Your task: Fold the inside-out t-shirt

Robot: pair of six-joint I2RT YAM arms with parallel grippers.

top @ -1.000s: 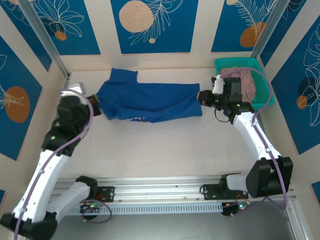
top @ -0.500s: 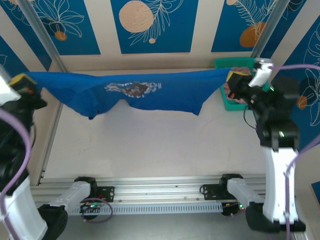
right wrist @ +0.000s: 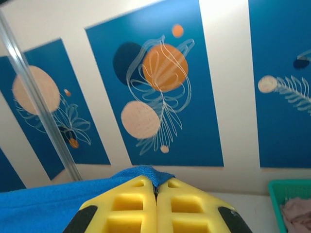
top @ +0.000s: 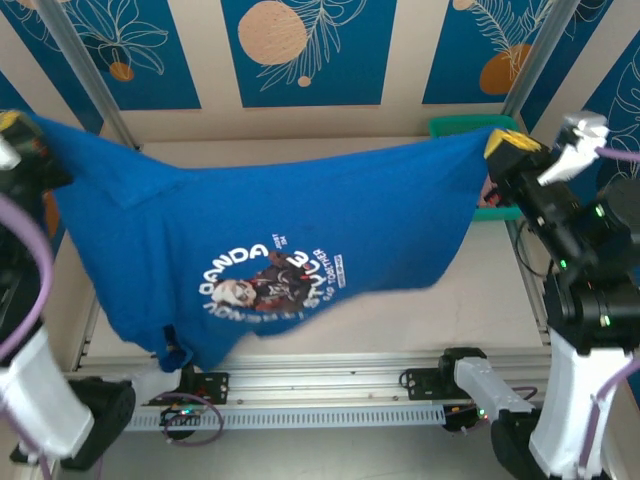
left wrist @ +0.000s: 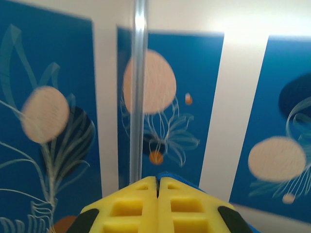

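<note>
left fingers (left wrist: 129,208) and right fingers (right wrist: 127,208) are each clamped shut on an upper corner of the inside-out t-shirt (top: 300,215), which hangs spread in the air over the surface (top: 490,300), so a thin pinch of cloth may slip and drop one side into a heap.

Both arms stand high and spread wide, one at each upper corner of the blue t-shirt (top: 330,215). The left gripper (top: 12,128) pinches its left corner and the right gripper (top: 503,146) its right corner, yellow fingers (right wrist: 131,206) pressed together on the cloth.
</note>
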